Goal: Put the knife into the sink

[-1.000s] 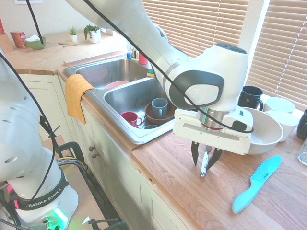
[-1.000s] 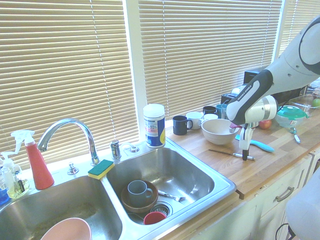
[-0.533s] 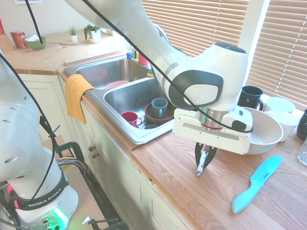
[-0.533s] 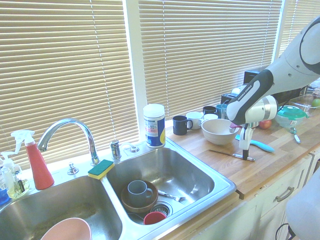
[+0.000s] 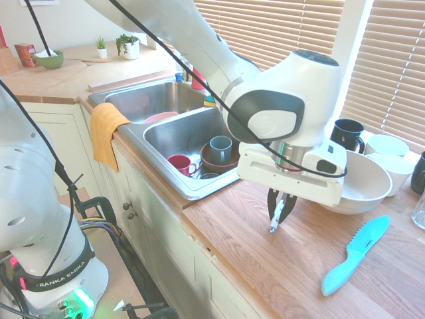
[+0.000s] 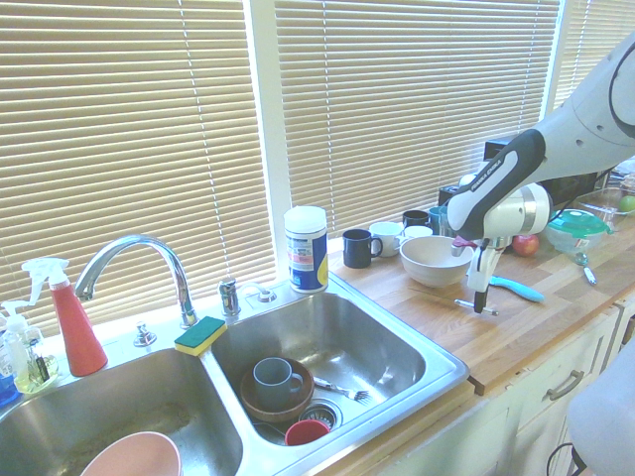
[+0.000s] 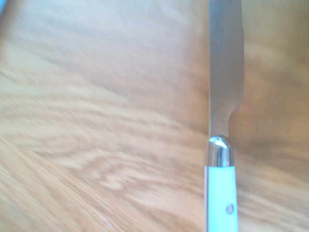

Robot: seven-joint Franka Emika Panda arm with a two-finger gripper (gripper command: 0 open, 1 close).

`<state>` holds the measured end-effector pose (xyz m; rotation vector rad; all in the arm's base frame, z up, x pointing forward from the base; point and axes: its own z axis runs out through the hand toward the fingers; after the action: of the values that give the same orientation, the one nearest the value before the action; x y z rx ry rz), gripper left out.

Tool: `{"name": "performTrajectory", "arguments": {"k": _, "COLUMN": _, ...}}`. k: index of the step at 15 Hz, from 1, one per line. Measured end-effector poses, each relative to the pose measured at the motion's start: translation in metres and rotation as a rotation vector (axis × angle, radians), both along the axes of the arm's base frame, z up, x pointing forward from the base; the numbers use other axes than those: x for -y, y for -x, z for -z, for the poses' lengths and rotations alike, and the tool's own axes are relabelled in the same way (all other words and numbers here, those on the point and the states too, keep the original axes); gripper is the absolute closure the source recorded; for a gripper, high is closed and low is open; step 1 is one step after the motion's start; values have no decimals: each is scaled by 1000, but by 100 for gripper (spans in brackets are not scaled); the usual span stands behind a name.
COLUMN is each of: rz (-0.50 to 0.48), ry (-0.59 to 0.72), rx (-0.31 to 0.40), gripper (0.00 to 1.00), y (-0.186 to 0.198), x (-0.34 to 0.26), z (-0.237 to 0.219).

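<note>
Wooden desk [image 5: 252, 252] runs beside the sink [image 5: 174, 133], and above it the tool [image 5: 280, 211] points straight down, clamped on the knife [image 5: 275, 217] by its white handle, clear of the wood, likely so it can be carried over the rim; how the knife lies is hard to read here. From the opposite side the tool [image 6: 479, 297] holds the knife [image 6: 464, 302] level, well apart from the sink [image 6: 422, 342]; the blade is too thin to follow. Close up, the knife [image 7: 223, 121] hangs over blurred wood grain, its tip cut off.
</note>
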<state>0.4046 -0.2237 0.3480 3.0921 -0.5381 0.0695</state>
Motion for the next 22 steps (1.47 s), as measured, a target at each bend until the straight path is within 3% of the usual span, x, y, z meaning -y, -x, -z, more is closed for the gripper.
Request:
{"name": "performTrajectory", "arguments": {"k": 5, "rz": 67, "ry": 11, "rx": 54, "gripper": 100, "y": -6, "x": -41, "z": -33}}
{"name": "performTrajectory", "arguments": {"k": 8, "rz": 173, "ry": 27, "rx": 62, "gripper": 100, "y": -12, "x": -87, "z": -39}}
{"name": "performTrajectory", "arguments": {"k": 18, "rz": 436, "ry": 29, "rx": 81, "gripper": 100, "y": -23, "x": -306, "z": -19}}
{"name": "performTrajectory", "arguments": {"k": 22, "rz": 527, "ry": 11, "rx": 111, "gripper": 100, "y": -33, "x": -349, "z": 13}}
